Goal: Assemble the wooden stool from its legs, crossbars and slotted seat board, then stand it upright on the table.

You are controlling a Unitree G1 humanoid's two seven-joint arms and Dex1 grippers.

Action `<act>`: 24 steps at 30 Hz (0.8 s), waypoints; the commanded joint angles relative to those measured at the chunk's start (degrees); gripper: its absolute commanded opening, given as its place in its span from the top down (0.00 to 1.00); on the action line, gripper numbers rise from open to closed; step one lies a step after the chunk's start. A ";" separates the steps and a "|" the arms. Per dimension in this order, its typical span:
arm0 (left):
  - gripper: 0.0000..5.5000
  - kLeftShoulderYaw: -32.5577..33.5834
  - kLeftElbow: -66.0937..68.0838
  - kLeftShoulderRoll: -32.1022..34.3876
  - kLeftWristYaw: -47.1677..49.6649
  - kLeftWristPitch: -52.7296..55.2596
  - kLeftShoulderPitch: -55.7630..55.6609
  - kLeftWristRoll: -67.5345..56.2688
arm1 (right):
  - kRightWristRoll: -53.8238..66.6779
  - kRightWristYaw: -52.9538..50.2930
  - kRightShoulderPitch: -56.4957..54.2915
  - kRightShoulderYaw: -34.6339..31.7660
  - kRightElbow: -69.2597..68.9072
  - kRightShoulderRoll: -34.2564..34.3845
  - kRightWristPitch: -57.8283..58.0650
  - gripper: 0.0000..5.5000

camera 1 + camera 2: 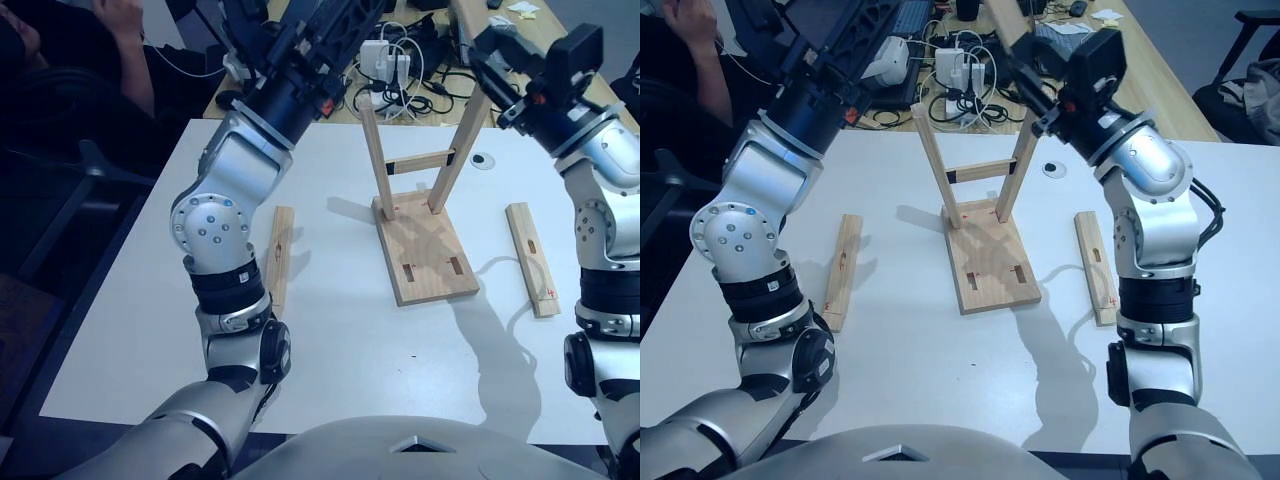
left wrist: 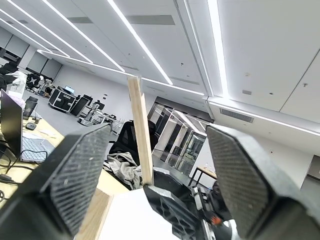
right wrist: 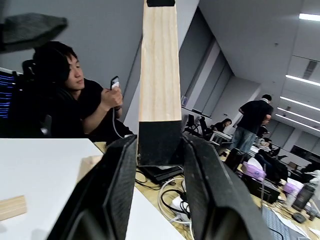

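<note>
Right gripper (image 3: 160,145) is clamping a crossbar (image 3: 160,65) aloft, probably readying it for a free slot; left gripper (image 2: 160,175) is hanging nearby, jaws wide apart; seat (image 1: 425,255) is lying mid-desk (image 1: 330,350), two uprights (image 1: 375,150) slotted in.

Open-plan office, desks (image 1: 1160,80), ceiling strip lights (image 2: 140,40)

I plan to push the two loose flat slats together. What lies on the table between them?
In the head views, the seat board, with two legs and a crossbar standing on it, lies between the left slat and right slat.
</note>
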 commanded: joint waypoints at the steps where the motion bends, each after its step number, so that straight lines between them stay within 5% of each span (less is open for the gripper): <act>1: 0.36 -0.90 -0.11 1.03 1.35 0.00 -0.48 0.67 | 1.09 2.69 1.97 2.57 -5.51 -0.26 2.82 0.77; 7: 0.36 -2.02 0.21 1.65 1.98 -0.66 -0.08 2.46 | 0.64 5.76 4.95 4.70 -9.20 -1.22 3.96 0.77; 24: 0.80 -1.51 -0.55 0.68 3.53 -1.21 0.67 0.11 | -2.54 5.72 4.76 4.45 -8.35 -1.24 2.46 0.77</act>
